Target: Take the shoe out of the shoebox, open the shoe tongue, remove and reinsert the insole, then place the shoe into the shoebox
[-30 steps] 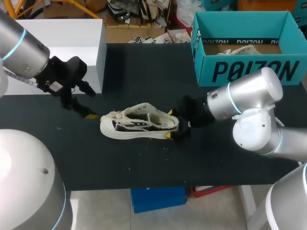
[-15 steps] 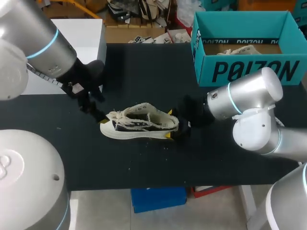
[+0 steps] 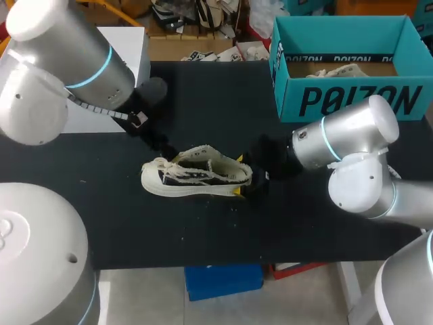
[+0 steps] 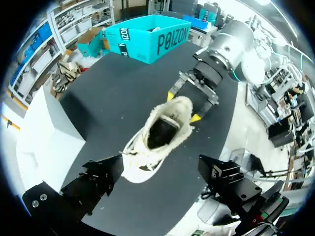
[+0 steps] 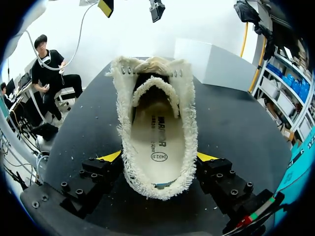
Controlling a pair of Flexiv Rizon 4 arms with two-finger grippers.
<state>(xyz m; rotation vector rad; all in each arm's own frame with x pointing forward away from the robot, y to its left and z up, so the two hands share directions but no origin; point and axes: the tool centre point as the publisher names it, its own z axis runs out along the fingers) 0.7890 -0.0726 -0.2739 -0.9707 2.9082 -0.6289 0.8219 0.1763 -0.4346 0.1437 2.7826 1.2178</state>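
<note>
The shoe (image 3: 196,177) is lying mid-frame on the table (image 3: 203,230), outside the shoebox (image 3: 352,101) at upper right; the right gripper (image 3: 241,176) is pinching its heel (image 3: 230,177), likely steadying it, while the left gripper (image 4: 161,164) is hovering spread above the laces (image 3: 177,166), probably to open the tongue (image 5: 152,84)

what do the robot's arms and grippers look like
Both arms, left arm and right arm, are rounded silver-grey shells with a light blue ring at the joints. Wrists and grippers are black. The right gripper has blocky black fingers dotted with screws, ending in yellow tips.
</note>
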